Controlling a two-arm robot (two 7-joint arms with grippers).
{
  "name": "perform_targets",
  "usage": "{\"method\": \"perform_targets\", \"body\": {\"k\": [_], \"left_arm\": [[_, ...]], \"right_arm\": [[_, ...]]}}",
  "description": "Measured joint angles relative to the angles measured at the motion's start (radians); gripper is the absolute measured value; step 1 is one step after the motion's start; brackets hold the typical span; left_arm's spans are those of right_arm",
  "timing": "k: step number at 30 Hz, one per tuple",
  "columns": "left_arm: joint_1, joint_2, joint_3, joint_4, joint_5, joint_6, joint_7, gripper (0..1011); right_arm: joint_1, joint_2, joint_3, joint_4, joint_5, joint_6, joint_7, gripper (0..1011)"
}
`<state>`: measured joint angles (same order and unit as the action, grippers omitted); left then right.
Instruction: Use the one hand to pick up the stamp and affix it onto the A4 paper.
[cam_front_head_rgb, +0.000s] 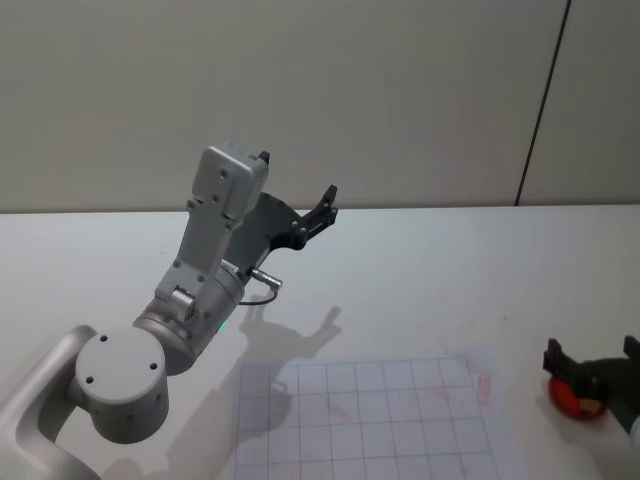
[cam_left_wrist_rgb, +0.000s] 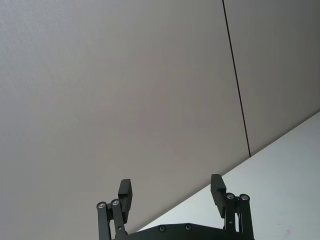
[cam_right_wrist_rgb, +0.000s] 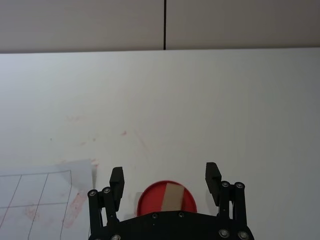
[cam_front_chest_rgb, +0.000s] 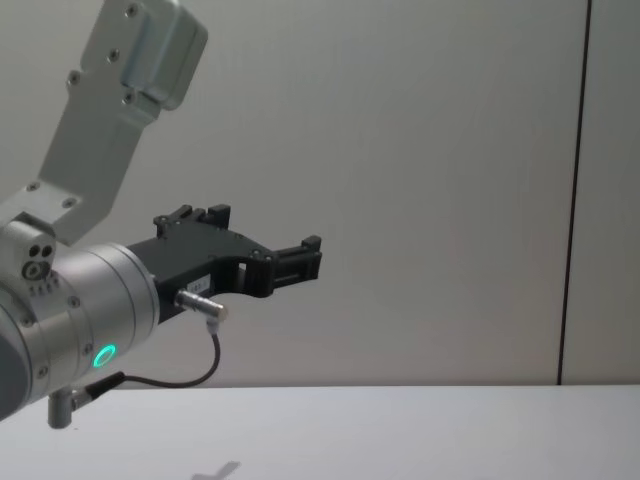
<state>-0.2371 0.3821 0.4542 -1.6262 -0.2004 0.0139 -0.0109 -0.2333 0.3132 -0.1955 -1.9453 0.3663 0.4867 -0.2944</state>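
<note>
Head view: the black, blocky-jawed right gripper (cam_front_head_rgb: 592, 352), cut off at the frame corner, hangs with jaws apart over a red round pad (cam_front_head_rgb: 572, 398) and partly hides it. White gridded A4 paper (cam_front_head_rgb: 380, 420) lies beside.
Right wrist view: the small tan wooden stamp (cam_right_wrist_rgb: 173, 196) rests on the pad between the spread jaws, ungripped.
Left wrist view: the silver-wristed left gripper (cam_left_wrist_rgb: 170, 184) is raised, jaws apart and empty.

The black left pincer (cam_left_wrist_rgb: 170, 181) is held high and tilted upward, jaws spread wide, with a silver green-lit wrist (cam_front_chest_rgb: 85, 300) behind it. The black right pincer (cam_front_head_rgb: 592, 350) sits low, jaws likewise apart.
</note>
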Motion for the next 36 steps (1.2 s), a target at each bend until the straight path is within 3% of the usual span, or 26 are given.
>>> {"method": "perform_targets", "body": {"k": [11, 14, 20, 22, 25, 28, 36], "left_arm": [[0.000, 0.000, 0.000, 0.000, 0.000, 0.000, 0.000, 1001], [0.000, 0.000, 0.000, 0.000, 0.000, 0.000, 0.000, 1001], [0.000, 0.000, 0.000, 0.000, 0.000, 0.000, 0.000, 1001], [0.000, 0.000, 0.000, 0.000, 0.000, 0.000, 0.000, 1001], [0.000, 0.000, 0.000, 0.000, 0.000, 0.000, 0.000, 1001], [0.000, 0.000, 0.000, 0.000, 0.000, 0.000, 0.000, 1001], [0.000, 0.000, 0.000, 0.000, 0.000, 0.000, 0.000, 1001]], "right_arm": [[-0.026, -0.030, -0.008, 0.008, 0.003, 0.026, -0.028, 998], [-0.031, -0.038, -0.009, 0.012, 0.001, 0.032, -0.035, 941], [-0.037, -0.056, -0.012, 0.017, -0.013, 0.050, -0.061, 796], [-0.038, -0.063, -0.013, 0.019, -0.021, 0.056, -0.072, 705], [-0.039, -0.071, -0.014, 0.021, -0.035, 0.065, -0.090, 645], [-0.039, -0.078, -0.014, 0.021, -0.046, 0.068, -0.100, 504], [-0.043, -0.094, -0.015, 0.018, -0.088, 0.069, -0.122, 284]]}}
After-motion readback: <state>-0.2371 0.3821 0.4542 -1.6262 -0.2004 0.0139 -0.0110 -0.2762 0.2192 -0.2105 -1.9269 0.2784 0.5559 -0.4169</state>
